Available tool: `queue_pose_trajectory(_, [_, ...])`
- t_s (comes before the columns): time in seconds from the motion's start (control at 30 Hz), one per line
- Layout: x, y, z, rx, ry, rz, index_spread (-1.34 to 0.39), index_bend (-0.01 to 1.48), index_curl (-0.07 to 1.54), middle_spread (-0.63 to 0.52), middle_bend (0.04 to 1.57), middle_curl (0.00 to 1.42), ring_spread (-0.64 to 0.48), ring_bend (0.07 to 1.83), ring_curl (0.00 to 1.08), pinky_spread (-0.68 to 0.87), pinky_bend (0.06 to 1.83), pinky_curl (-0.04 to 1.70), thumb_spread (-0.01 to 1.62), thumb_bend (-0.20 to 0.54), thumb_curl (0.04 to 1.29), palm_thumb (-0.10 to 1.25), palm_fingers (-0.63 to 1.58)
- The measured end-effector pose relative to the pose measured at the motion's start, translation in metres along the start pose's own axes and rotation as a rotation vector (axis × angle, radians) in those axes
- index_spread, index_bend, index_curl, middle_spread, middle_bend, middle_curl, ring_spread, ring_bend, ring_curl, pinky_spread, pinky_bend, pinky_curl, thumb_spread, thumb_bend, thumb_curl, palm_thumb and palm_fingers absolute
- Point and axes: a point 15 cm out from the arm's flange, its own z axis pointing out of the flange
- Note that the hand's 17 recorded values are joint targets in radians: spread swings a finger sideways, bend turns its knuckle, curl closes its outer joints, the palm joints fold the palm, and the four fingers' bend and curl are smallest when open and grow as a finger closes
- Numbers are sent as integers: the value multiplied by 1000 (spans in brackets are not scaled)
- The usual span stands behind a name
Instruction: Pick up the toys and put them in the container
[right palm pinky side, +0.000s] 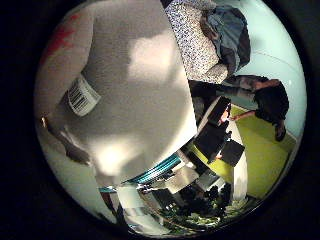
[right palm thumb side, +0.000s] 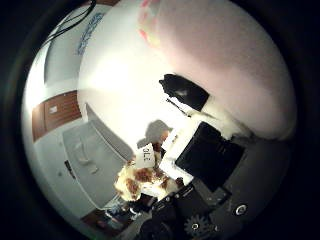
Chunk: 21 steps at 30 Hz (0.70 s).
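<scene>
- Pale plush toy (right palm pinky side: 135, 85), barcode tag (right palm pinky side: 82, 96) attached, pressed close against the palm, filling much of the thumb-side palm view.
- Hand (right palm thumb side: 210, 155): white-and-black fingers beside the toy; degree of closure around it impossible to tell.
- Second toy (right palm thumb side: 137, 180), brown-spotted, with paper tag, lying on the white surface (right palm thumb side: 115, 85).

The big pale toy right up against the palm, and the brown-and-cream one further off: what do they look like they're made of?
Pale toy: seems soft plush, with a matte, fuzzy nap and a sewn-in barcode label; pinkish in the thumb-side view. Brown-and-cream toy: also looks like plush, with a tufty, patchy pile and a white tag. The filling of either cannot be judged.
</scene>
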Motion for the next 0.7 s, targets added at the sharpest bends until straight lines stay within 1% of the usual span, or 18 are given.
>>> queue_pose_trajectory(0.03, [0,-1,-5,9,3,-5,-453,422,445,-272,821,634,-292,1067,524,-289,978,408,1103,-1,376,765,1204])
queue_pose_trajectory(0.1, [3,-1,-13,26,22,-16,-475,627,573,-301,925,735,-296,1190,593,-282,1175,506,1070,1,412,851,1157])
queue_pose_trajectory(0.17, [6,-1,-24,45,43,-26,-475,707,624,-307,969,773,-293,1227,618,-275,1221,540,1057,1,425,882,1131])
queue_pose_trajectory(0.2, [6,-1,-30,56,47,-27,-454,880,745,-308,1089,864,-288,1286,673,-250,1319,619,1027,10,473,973,1095])
queue_pose_trajectory(0.27, [6,-1,-44,85,48,-27,-418,976,830,-296,1158,922,-284,1327,719,-223,1388,686,1007,8,518,1029,1060])
queue_pose_trajectory(0.4, [6,10,-72,112,52,-26,-369,1056,926,-275,1229,989,-277,1390,787,-185,1424,796,958,-8,598,1079,979])
queue_pose_trajectory(0.5, [4,34,-92,84,52,-29,-349,1084,967,-262,1263,1017,-273,1415,818,-172,1431,865,922,-15,642,1076,941])
queue_pose_trajectory(0.63, [-12,63,-153,141,59,-61,-331,1107,1000,-250,1296,1037,-269,1436,846,-166,1418,951,889,-14,692,1072,907])
queue_pose_trajectory(0.7, [-24,80,-173,141,62,-89,-320,1117,1013,-245,1306,1042,-267,1441,855,-159,1406,992,880,-14,712,1069,898])
